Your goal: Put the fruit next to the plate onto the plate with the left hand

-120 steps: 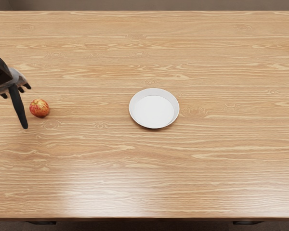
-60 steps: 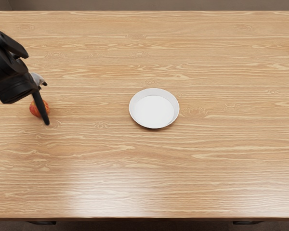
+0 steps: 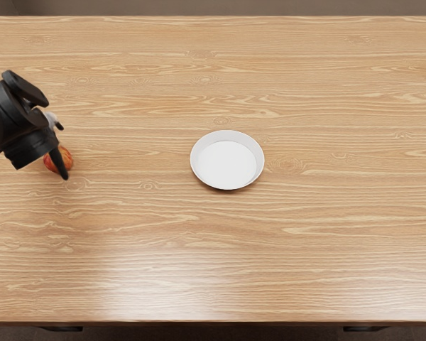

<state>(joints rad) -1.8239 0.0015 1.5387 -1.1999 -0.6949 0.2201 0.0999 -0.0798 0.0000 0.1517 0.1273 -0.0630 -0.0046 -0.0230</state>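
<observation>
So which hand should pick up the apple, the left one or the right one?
Left. The left hand hangs right over the apple, which sits well to the left of the plate. The right arm isn't in the picture at all, so it would have much farther to go.

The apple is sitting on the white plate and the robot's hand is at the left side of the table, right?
Not quite. The head view shows the apple far from the white plate, partly hidden by the left hand at the table's left side. The plate is bare.
</observation>
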